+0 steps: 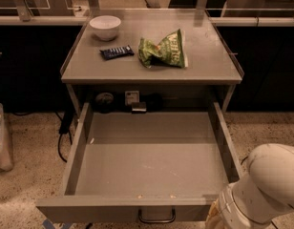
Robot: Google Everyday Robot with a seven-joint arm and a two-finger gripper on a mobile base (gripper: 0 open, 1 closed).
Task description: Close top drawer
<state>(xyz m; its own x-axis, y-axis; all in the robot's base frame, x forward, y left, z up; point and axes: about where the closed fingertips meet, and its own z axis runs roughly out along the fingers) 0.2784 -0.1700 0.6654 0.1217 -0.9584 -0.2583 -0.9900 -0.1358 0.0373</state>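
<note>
The top drawer [152,163] is pulled far out of the grey cabinet toward me. Its plain grey floor holds only a few crumbs. Its flat front panel [89,210] runs along the bottom edge of the view, with the small dark loop handle [156,217] at centre. The white arm [264,187] shows, at the lower right, just outside the drawer's front right corner. My gripper itself just shows at the picture's bottom edge. The lower drawers are hidden.
On the cabinet top [209,61] stand a white bowl [105,26], a dark snack bar [117,52] and a green chip bag [163,50]. Small devices [131,99] sit behind the drawer. Cables [63,128] hang at the left, near a bin [1,142].
</note>
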